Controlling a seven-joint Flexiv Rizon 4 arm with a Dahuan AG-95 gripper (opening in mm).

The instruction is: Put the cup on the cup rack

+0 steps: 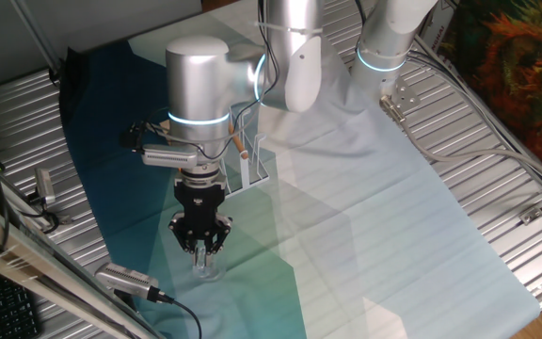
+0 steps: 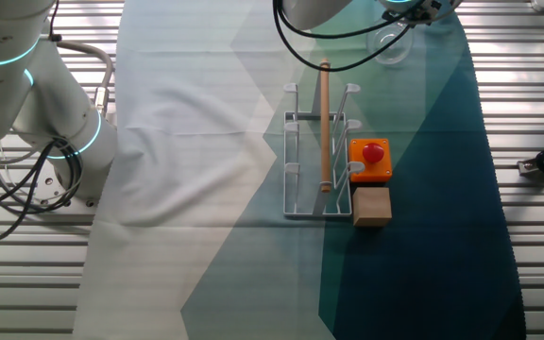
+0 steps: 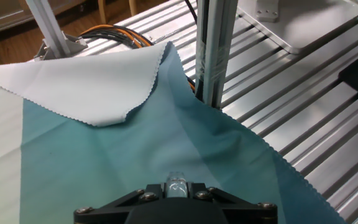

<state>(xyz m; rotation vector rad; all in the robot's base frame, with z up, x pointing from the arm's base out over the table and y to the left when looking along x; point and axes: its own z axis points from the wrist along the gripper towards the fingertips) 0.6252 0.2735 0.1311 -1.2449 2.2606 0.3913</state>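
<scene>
The cup [image 1: 208, 269] is a small clear glass mug held above the teal cloth near the table's front left. It also shows at the top edge of the other fixed view [image 2: 391, 47]. My gripper [image 1: 201, 249] points down at a slant over it, its fingers drawn together on the cup's rim. In the hand view a bit of clear glass [image 3: 178, 185] sits pinched between the jaws. The cup rack [image 1: 253, 168] is white with thin upright pegs. It stands behind my arm, partly hidden, and shows fully in the other fixed view [image 2: 317, 161].
A wooden rod [image 2: 325, 123] lies along the rack. An orange box with a red button [image 2: 370, 161] and a brown block [image 2: 371, 206] stand beside the rack. An aluminium post [image 3: 215, 50] rises past the cloth's edge. A small camera [image 1: 130, 280] sits near the cup.
</scene>
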